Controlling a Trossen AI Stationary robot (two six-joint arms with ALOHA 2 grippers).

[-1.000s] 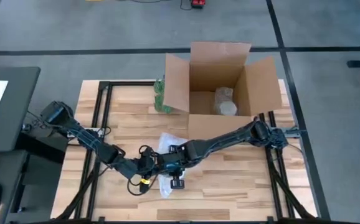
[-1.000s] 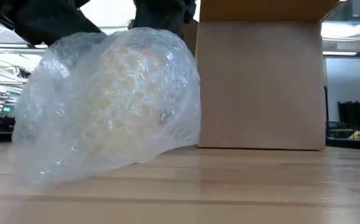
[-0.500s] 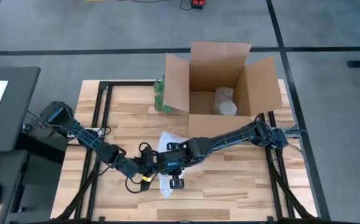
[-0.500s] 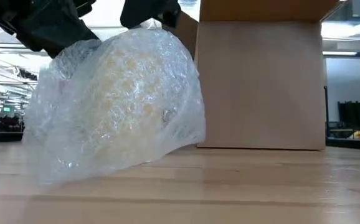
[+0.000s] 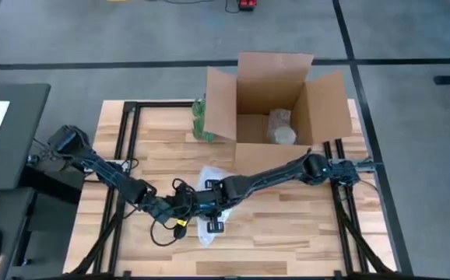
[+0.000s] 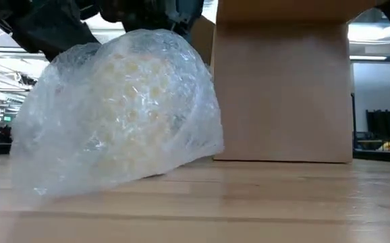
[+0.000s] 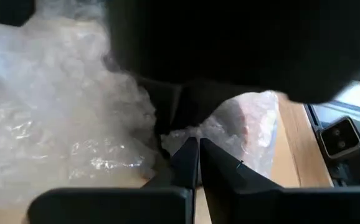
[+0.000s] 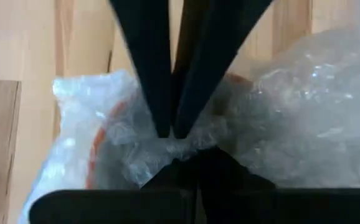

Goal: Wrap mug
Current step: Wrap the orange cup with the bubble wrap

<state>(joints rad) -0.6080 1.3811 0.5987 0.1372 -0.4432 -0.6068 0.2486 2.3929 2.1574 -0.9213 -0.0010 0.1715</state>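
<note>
A bundle of clear bubble wrap (image 6: 114,115) rests on the wooden table (image 5: 303,225), left of centre. A pale round shape shows through it, but the mug itself is hidden under the wrap. My left gripper (image 7: 197,155) and my right gripper (image 8: 198,171) meet over the top of the bundle (image 5: 206,208), tip to tip. Both are shut, but only the right one is on a gathered bit of wrap. In the high view the arms cover the bundle's middle. My left gripper is shut with nothing between its two fingers, on top of the bundle. It comes in from the table's left. The bundle lies on the table. My right gripper pinches a gather of wrap (image 8: 167,146) between its fingers, coming from the table's right, opposite the left fingers (image 8: 158,93). The wrap is bunched in several layers there. The bundle's underside stays on the table.
An open cardboard box (image 5: 275,109) stands at the far middle of the table, with a grey wrapped round object (image 5: 281,128) inside. A green leafy bunch (image 5: 201,120) sits by the box's left flap. Bare wood lies to the near right.
My right gripper has moved a little toward the table's left and near edge, closing in on my left gripper over the bundle's top. The wrapped bundle rocked up and settled back on the table without leaving its place.
</note>
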